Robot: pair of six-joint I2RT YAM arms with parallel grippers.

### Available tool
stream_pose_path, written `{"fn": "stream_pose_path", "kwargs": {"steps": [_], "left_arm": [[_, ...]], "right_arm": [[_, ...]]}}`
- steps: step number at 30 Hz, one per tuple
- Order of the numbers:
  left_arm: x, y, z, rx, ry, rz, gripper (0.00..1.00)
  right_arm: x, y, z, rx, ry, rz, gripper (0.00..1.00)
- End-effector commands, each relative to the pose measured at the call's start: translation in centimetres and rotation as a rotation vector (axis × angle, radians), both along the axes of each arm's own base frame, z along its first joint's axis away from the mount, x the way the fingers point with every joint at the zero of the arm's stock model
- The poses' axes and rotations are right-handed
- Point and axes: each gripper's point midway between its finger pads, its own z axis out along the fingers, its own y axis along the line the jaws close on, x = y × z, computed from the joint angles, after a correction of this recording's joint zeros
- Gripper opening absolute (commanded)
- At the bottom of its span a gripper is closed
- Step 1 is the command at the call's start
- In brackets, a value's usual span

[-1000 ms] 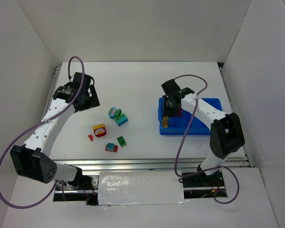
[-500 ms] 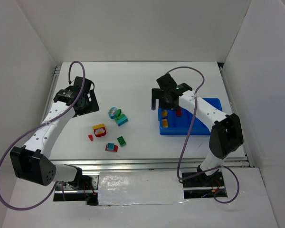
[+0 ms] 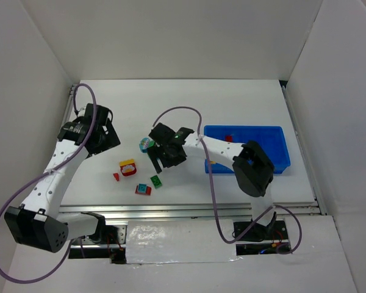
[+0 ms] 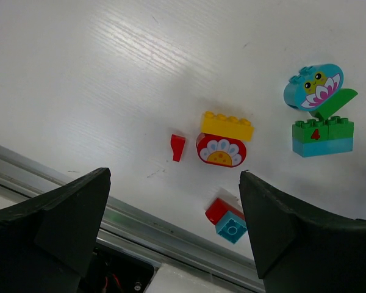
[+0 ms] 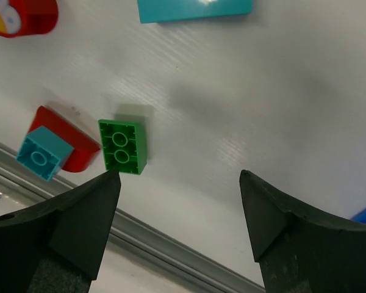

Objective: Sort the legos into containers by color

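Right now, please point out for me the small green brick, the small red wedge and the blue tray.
small green brick (image 5: pixel 122 146): right wrist view, on its studded top face.
small red wedge (image 4: pixel 178 147): left wrist view, on its middle.
blue tray (image 3: pixel 274 146): top external view, on bare floor near its right end.

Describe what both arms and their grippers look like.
Both arms share one look: the left arm and right arm have white links between bulky black joint housings. A thin purple cable loops loosely along each. The left gripper and right gripper are matte black, each with two broad, wedge-shaped fingers. No markings show.
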Motion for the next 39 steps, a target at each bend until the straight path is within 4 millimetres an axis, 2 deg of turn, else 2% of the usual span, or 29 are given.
{"fn": "stream_pose_path", "kwargs": {"steps": [1,6,13,17,20,22,26,31,34,35,37,38,39], "left_arm": [[-0.8,0.1,0.3,-0.018,-0.015,0.009,0.99],[-1.5,-0.1,0.3,-0.037,-0.027,-0.012,0.99],[-2.2,-0.4,0.0,-0.053,-0.025,-0.037,0.99],[-2.5,-0.4,0.3,-0.054,-0.034,-0.045,1.0],[-2.9,-0.3,0.1,-0.052,-0.031,-0.053,1.0],[-3.1,-0.4,0.0,-0.055,-0.027,-0.058,0.99],[-3.4,-0.3,-0.1,-0.054,-0.029,-0.066,1.0],[-3.8,-0.2,-0.3,-0.046,-0.023,-0.076,0.99],[-4.0,-0.1,-0.4,-0.045,-0.026,-0.082,0.99],[-4.1,-0.1,-0.4,-0.042,-0.026,-0.087,1.0],[-4.1,-0.2,-0.5,-0.041,-0.026,-0.094,1.0],[-4.0,-0.2,-0.5,-0.04,-0.025,-0.098,1.0],[-3.9,-0.2,-0.4,-0.04,-0.03,-0.1,0.99]], "right_arm": [[0.1,2.7,0.9,0.041,-0.022,0.052,0.86],[-1.1,3.7,-0.8,0.023,0.01,0.071,0.87],[-2.8,5.2,-2.1,0.029,0.055,0.118,0.86],[-3.1,5.4,-2.9,0.011,0.065,0.119,0.85],[-3.1,5.1,-4.0,-0.014,0.07,0.107,0.81],[-3.1,5.0,-4.6,-0.022,0.073,0.104,0.73],[-3.3,5.1,-5.1,-0.022,0.094,0.108,0.71],[-3.3,4.8,-6.3,-0.043,0.102,0.095,0.57],[-3.4,4.7,-6.6,-0.037,0.109,0.079,0.39],[-3.3,4.6,-6.5,-0.035,0.108,0.069,0.18],[-2.7,4.2,-5.4,-0.018,0.088,0.036,0.03],[-2.5,3.8,-4.8,-0.015,0.085,0.019,0.02],[-1.5,3.0,-4.1,-0.006,0.074,-0.017,0.02]]}}
